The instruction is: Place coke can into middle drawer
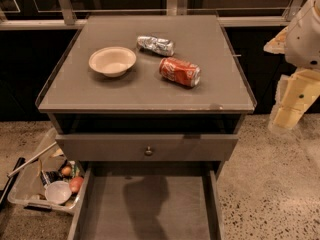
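Note:
The coke can [180,71], red with white lettering, lies on its side on the grey cabinet top [100,91], right of centre. The middle drawer [150,204] is pulled open below, showing a flat grey floor with nothing on it. My gripper [288,115] hangs off the cabinet's right side, higher than the top, well away from the can and holding nothing that I can see.
A cream bowl [112,60] and a silver-grey can [156,45] lie on the top, left of and behind the coke can. A shut drawer front with a round knob [148,150] sits above the open drawer. A clear bin of odds and ends [50,184] stands on the floor at left.

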`<state>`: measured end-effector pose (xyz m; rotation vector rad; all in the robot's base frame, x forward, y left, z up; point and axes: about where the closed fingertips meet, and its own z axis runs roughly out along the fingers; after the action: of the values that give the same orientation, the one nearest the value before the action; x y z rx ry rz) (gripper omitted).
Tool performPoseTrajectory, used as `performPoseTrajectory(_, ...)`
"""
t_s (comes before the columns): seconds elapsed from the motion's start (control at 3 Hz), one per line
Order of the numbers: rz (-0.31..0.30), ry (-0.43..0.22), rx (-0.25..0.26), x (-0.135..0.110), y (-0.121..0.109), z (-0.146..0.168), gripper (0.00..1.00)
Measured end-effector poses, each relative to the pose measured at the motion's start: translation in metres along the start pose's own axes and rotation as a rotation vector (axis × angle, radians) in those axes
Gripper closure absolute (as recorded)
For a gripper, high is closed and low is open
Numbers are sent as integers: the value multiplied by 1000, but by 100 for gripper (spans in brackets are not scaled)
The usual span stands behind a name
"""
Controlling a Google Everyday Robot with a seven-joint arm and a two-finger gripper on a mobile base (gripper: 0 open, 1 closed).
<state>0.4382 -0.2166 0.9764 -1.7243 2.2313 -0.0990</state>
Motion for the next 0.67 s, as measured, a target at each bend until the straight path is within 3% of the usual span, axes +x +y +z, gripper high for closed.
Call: performPoseTrajectory(0.67, -3, -24, 9, -5, -4, -1, 0)
